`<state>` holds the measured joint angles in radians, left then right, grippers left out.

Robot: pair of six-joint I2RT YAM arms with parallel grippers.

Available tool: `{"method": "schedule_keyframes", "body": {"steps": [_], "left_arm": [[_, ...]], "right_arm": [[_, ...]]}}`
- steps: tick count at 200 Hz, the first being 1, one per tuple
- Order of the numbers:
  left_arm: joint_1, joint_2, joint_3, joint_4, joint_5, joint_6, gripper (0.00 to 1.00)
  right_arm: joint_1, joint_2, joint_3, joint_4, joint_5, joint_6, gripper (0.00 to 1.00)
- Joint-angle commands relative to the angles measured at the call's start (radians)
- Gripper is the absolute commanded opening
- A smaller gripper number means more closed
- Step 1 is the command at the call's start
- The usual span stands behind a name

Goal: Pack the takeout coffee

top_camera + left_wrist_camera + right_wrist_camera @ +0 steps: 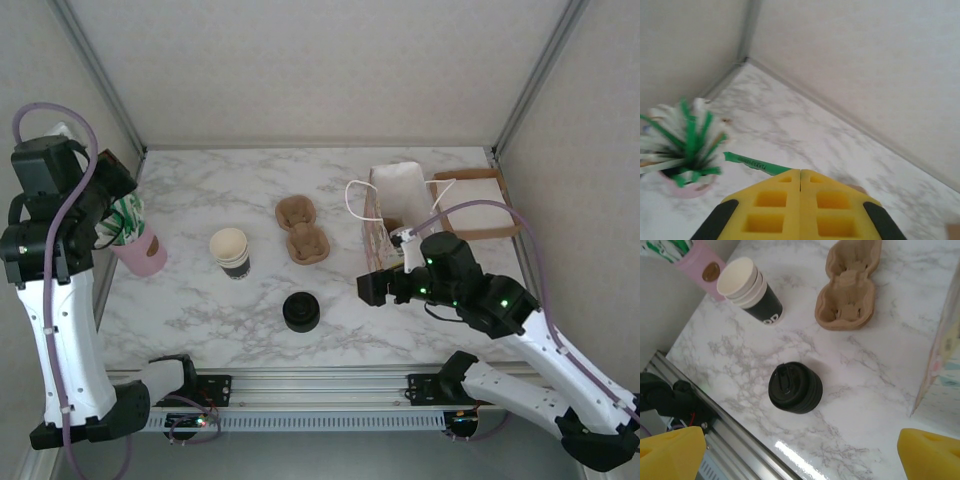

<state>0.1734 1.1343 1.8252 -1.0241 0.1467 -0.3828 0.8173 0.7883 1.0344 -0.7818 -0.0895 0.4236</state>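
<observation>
Yellow left fingers (770, 210) clamped on green straw (755, 164) | right fingers (670, 455) wide apart over table (865, 405)

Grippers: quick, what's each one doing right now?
Left gripper: closed, apparently pinching a green straw.
Right gripper: open, holding nothing.

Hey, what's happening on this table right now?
Two robot arms are putting a coffee order together. The left hand is shut, apparently pinching a green straw near the pink straw cup. The right hand hangs open near the black lid pile. The cup stack, carrier and bag sit untouched.
</observation>
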Motion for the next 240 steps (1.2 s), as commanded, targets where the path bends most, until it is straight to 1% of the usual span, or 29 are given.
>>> {"method": "schedule_keyframes", "body": {"steps": [1,19,31,52,71,98,132,152,184,199,220,240], "left_arm": [[-0.005,-0.02,-0.003,0.109,0.258,-0.041,0.0],[-0.009,-0.023,-0.026,0.192,0.402,-0.081,0.0],[-0.022,-0.019,-0.029,0.237,0.465,-0.108,0.0],[-0.065,-0.016,-0.023,0.31,0.525,-0.151,0.0],[-0.142,-0.005,-0.015,0.377,0.556,-0.196,0.0],[-0.299,0.026,0.007,0.441,0.547,-0.23,0.0],[-0.488,0.07,0.053,0.492,0.505,-0.247,0.0],[-0.614,0.119,0.087,0.521,0.474,-0.251,0.0],[-0.848,0.25,0.228,0.495,0.377,-0.205,0.0],[-0.935,0.331,0.316,0.469,0.344,-0.182,0.0],[-1.022,0.456,0.437,0.442,0.327,-0.163,0.0],[-1.059,0.571,0.546,0.415,0.318,-0.155,0.0]], "right_arm": [[0.01,-0.05,0.033,-0.028,0.077,0.049,0.99],[0.01,-0.084,0.035,-0.066,0.126,0.074,0.99],[0.01,-0.107,0.033,-0.1,0.167,0.095,0.99],[0.009,-0.142,0.022,-0.143,0.211,0.13,0.99],[0.01,-0.169,0.007,-0.185,0.239,0.166,0.99],[0.009,-0.206,-0.018,-0.232,0.266,0.22,0.99],[0.01,-0.25,-0.039,-0.294,0.307,0.296,0.99],[0.01,-0.272,-0.06,-0.32,0.338,0.336,0.99],[0.009,-0.289,-0.088,-0.355,0.372,0.38,0.99],[0.009,-0.3,-0.098,-0.358,0.374,0.391,0.99],[0.01,-0.311,-0.106,-0.364,0.38,0.401,0.99],[0.009,-0.321,-0.108,-0.373,0.385,0.404,0.99]]}}
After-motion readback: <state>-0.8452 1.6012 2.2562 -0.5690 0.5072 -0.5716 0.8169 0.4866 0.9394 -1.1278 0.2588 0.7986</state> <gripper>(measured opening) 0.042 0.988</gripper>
